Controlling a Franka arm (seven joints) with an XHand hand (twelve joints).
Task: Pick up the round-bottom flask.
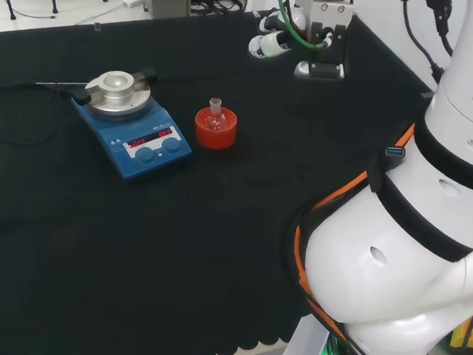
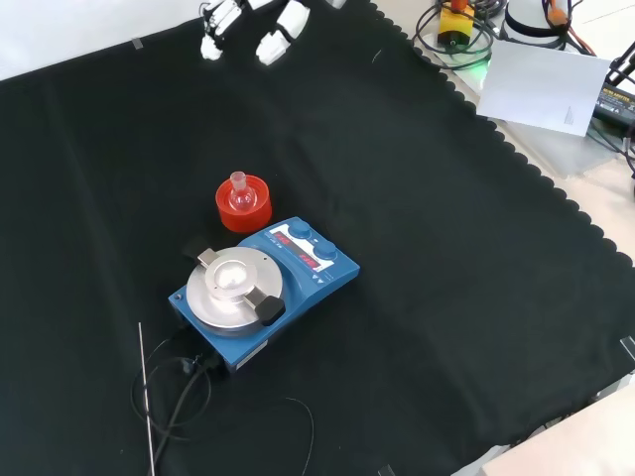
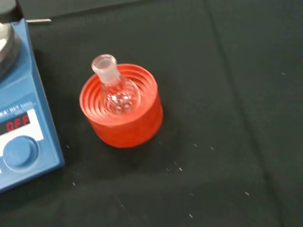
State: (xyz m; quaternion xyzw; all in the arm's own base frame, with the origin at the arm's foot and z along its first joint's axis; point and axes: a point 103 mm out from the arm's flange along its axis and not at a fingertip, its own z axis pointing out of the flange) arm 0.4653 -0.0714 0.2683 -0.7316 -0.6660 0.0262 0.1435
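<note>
Head view, left to right: blue hotplate (image 1: pixel 131 129) with a round metal top on the black-clothed bench (image 1: pixel 94 241). Just beside it on the right, not touching, a red ribbed stand (image 1: pixel 215 128) with the small clear round-bottom flask (image 1: pixel 216 116) seated in it, neck up. Farther back and to the right, the hand (image 1: pixel 272 40) hangs above the far part of the cloth, well apart from the flask, white fingers pointing left. The arm's white links (image 1: pixel 411 238) are at the right edge.

Front view: hand (image 2: pixel 248 25) comes in at the top edge, fingertips hanging down above the cloth, well apart from the flask (image 2: pixel 239 190) and stand (image 2: pixel 243 202) lower down. Hotplate (image 2: pixel 263 288) sits just below the stand.

Hand state: fingers look loose and a little spread, holding nothing.

Wrist view: the flask (image 3: pixel 115 87) sits upright in the middle of the stand (image 3: pixel 122 111), neck tilted slightly toward the hotplate (image 3: pixel 23 127). The flask looks empty.
</note>
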